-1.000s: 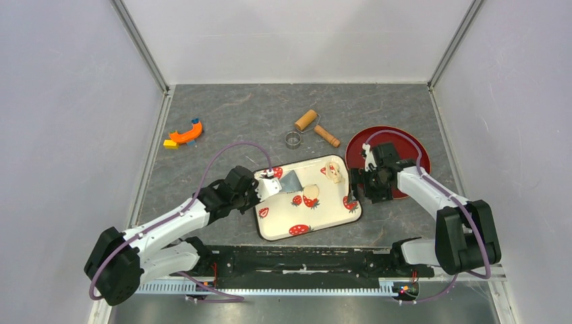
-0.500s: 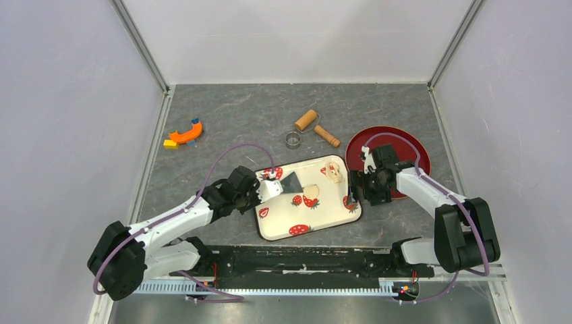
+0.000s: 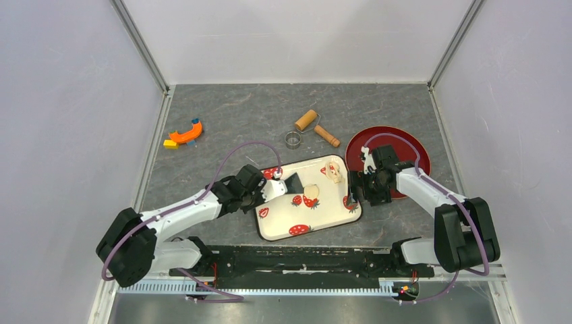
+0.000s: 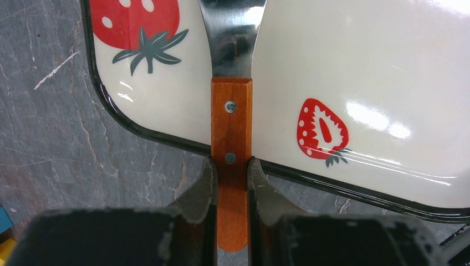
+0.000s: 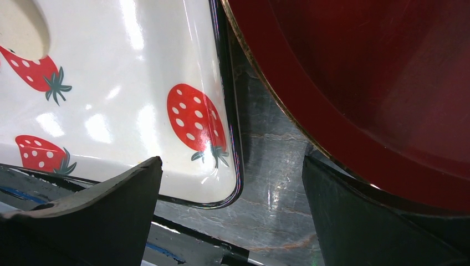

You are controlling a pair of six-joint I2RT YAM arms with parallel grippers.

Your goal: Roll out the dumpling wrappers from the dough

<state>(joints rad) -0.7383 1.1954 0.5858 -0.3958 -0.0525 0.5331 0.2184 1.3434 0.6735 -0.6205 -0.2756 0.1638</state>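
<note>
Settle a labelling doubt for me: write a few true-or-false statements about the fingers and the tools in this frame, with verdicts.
1. The left fingers clamp a wooden-handled scraper. True.
2. The right fingers hold the roller. False: they are open and empty; the roller lies on the table beyond the tray.
3. The red plate lies right of the strawberry tray. True.
4. The ring cutter sits on the tray. False: it is on the table beside the roller.
</note>
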